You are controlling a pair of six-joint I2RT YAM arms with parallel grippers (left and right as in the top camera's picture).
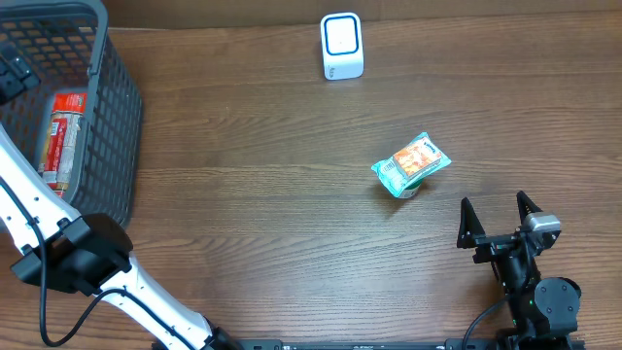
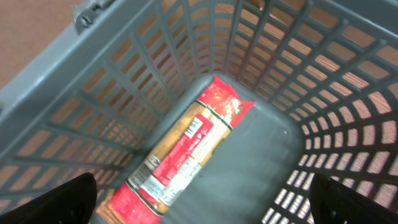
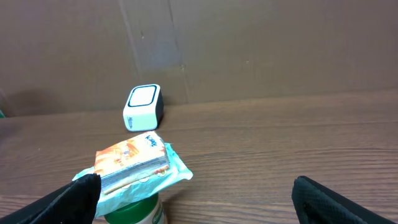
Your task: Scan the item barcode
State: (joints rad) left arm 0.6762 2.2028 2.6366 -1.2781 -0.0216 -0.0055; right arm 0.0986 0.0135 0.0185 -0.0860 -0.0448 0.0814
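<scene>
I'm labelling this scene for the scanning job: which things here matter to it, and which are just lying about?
For the job: white scanner; red packet, under the open left pincer; orange-green packet, possibly another item.
Just there: grey basket holding the red packet; open right pincer, holding nothing.

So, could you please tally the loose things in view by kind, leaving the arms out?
Baskets: 1, the grey basket
Packets: 2, the red packet inside it and the teal-and-orange packet
Scanners: 1, the white scanner
Containers: 1, the green-and-white container under the teal-and-orange packet
Total: 5
</scene>
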